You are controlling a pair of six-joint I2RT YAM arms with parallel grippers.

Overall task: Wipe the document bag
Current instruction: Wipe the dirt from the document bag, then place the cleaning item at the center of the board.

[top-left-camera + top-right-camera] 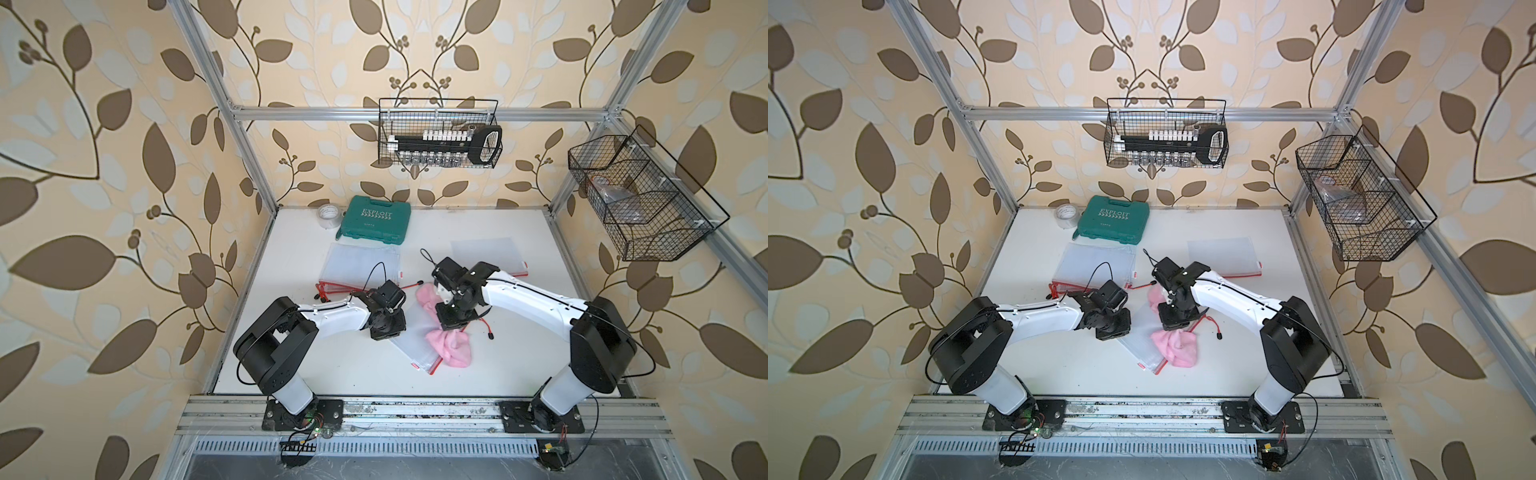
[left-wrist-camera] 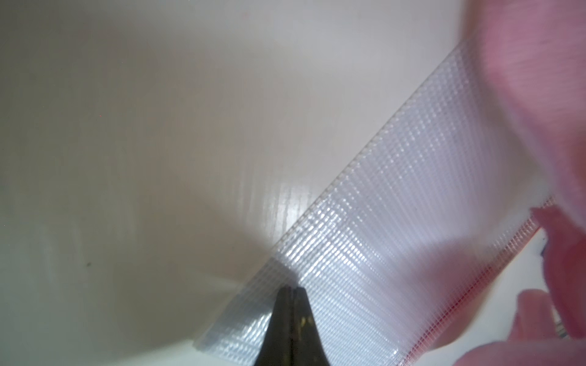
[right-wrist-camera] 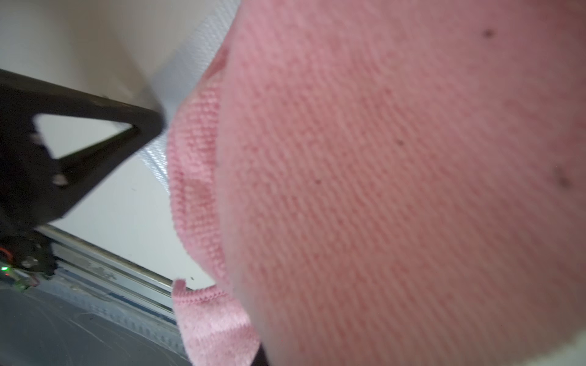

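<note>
The document bag [image 1: 409, 341] [image 1: 1139, 338], a clear mesh pouch with a red zip edge, lies flat and slantwise on the white table [image 1: 311, 370]. It is well apart from the green tool case [image 1: 376, 224] [image 1: 1113, 224], on the side of the case toward the arm bases.

The left gripper [image 2: 290, 289] has its jaws together. In the left wrist view the paired tips press down on the mesh of the bag [image 2: 396, 221] close to one corner. They rest on top of it rather than around it. The right wrist view shows the same gripper [image 3: 149, 123] as a black triangular finger touching the bag's edge [image 3: 190, 63].

The right gripper [image 1: 453, 323] stands over the bag, on the side farther from the case's handle end, with the pink cloth [image 1: 451, 347] [image 1: 1177, 345] spreading out on both sides of it. The cloth [image 3: 380, 174] fills the right wrist view and hides the fingertips, so the closed jaws appear to be pinched on its folds. Part of the cloth lies on the bag and part spills onto the table beyond the zip edge [image 2: 539, 95].

Just in front of the case lies a stack of further pouches [image 1: 361, 266]. Another pouch [image 1: 486, 251] lies off to the case's side. A tape roll [image 1: 329, 216] sits touching the case's far corner.
</note>
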